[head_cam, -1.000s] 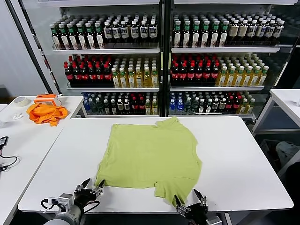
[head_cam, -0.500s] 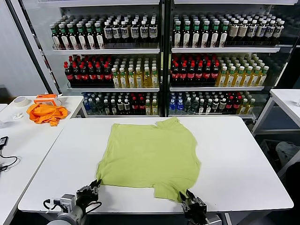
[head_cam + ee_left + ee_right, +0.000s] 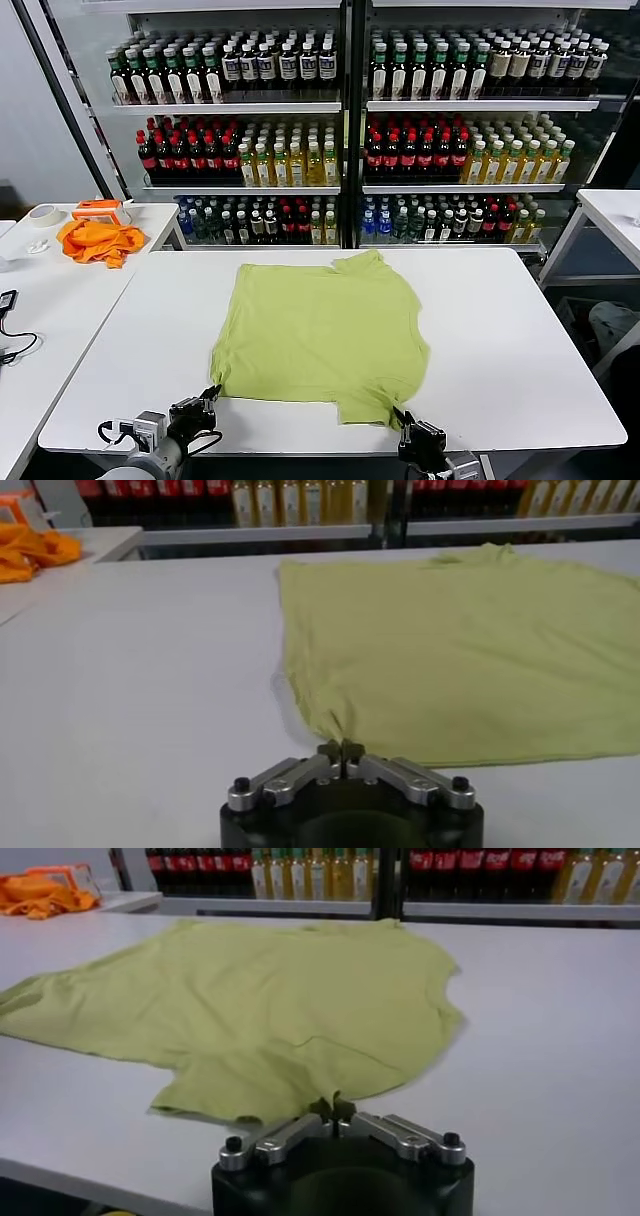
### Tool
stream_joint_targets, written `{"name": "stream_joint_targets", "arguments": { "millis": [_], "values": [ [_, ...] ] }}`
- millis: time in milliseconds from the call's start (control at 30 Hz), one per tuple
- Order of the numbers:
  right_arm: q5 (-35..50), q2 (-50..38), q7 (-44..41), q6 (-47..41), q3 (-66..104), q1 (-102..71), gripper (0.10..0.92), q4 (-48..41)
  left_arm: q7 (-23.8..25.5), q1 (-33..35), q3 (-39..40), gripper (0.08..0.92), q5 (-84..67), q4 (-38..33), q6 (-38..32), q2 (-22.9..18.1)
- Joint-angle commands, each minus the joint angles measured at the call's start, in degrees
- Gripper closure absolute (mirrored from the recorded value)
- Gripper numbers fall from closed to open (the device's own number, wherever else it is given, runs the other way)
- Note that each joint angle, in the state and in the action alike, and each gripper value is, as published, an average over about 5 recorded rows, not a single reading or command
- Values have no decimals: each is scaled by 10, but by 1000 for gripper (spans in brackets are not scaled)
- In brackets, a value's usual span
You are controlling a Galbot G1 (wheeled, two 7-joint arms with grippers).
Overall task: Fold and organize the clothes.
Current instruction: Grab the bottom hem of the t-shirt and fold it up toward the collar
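The lime yellow-green T-shirt [image 3: 320, 335] lies flat on the white table [image 3: 520, 340], plain side up, no print showing. My left gripper [image 3: 208, 396] is shut on the shirt's near left corner; in the left wrist view the gripper [image 3: 341, 748] pinches a small fold of the shirt [image 3: 460, 650]. My right gripper [image 3: 402, 421] is shut on the near right sleeve edge; in the right wrist view the gripper [image 3: 333, 1110] holds a tuft of the shirt [image 3: 260, 998].
An orange cloth [image 3: 97, 241] and a tape roll [image 3: 43, 215] lie on the side table at the left. Shelves of bottles [image 3: 340, 140] stand behind the table. A second white table [image 3: 612, 215] is at the right.
Both grippers went from open to shut on the shirt's near edge. The near right sleeve has shifted slightly away from the front edge.
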Motion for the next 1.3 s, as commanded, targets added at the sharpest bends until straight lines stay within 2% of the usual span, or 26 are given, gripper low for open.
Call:
{"name": "stream_joint_targets", "arguments": {
  "millis": [33,433,867,1000,1300],
  "values": [
    [6,-12,-3,-4,19,-9,920,31,0,17,-2,918,-4,-42,4,12],
    [10,-36,-10,-19,102,-131,920,108,-7,146,-48,918,0,-129,2,32],
    [-8,-34,-8,-15,115,-189,920,161,-12,228,-97,918,-3,-182,3,48],
    [0,-41,-7,-13,116,-157,920,152,-7,188,-90,918,-27,-161,-7,54],
    [39,-52,-9,-27,103,-49,920,82,20,17,-51,918,-87,-64,-20,62]
  ]
}}
